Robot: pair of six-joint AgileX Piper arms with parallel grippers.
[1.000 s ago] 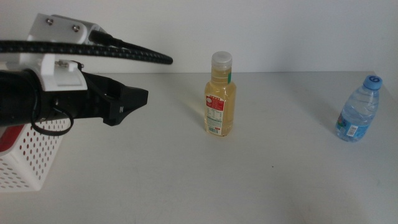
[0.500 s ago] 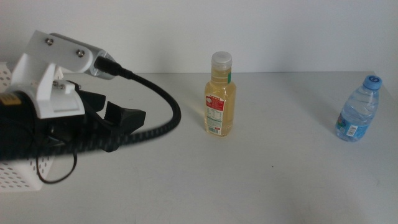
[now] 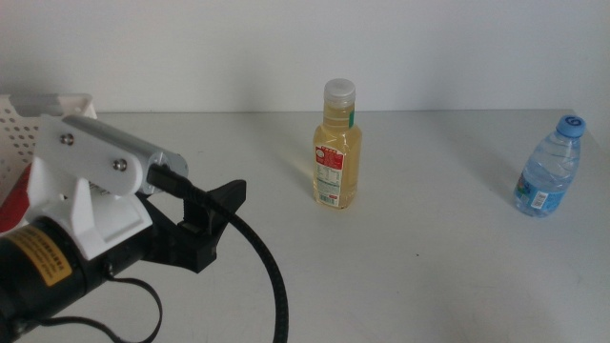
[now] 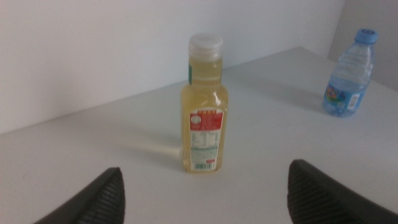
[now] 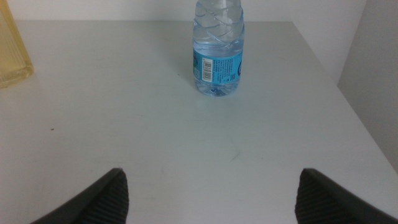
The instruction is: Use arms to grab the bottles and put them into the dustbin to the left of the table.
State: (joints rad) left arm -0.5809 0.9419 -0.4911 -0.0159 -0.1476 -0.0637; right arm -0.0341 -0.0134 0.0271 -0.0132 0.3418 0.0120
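A yellow juice bottle (image 3: 336, 148) with a white cap stands upright at mid-table. My left gripper (image 3: 221, 221) is raised at the front left, short of the bottle and pointing toward it. In the left wrist view the yellow bottle (image 4: 202, 109) stands ahead of the left gripper (image 4: 214, 199), whose jaws are open with nothing between them. The clear water bottle (image 3: 548, 170) with a blue cap stands at the far right. It also appears ahead of my right gripper (image 5: 217, 199), which is open and empty. The white dustbin (image 3: 43, 112) sits at the far left behind the left arm.
A red patch (image 3: 10, 205) shows at the dustbin's side, mostly hidden by the arm. A black cable (image 3: 272, 286) loops from the left wrist down to the front edge. The pale table (image 3: 429, 267) runs between the two bottles.
My left arm has moved from over the dustbin toward the table's front left, uncovering the bin's rim. Both bottles stayed put.
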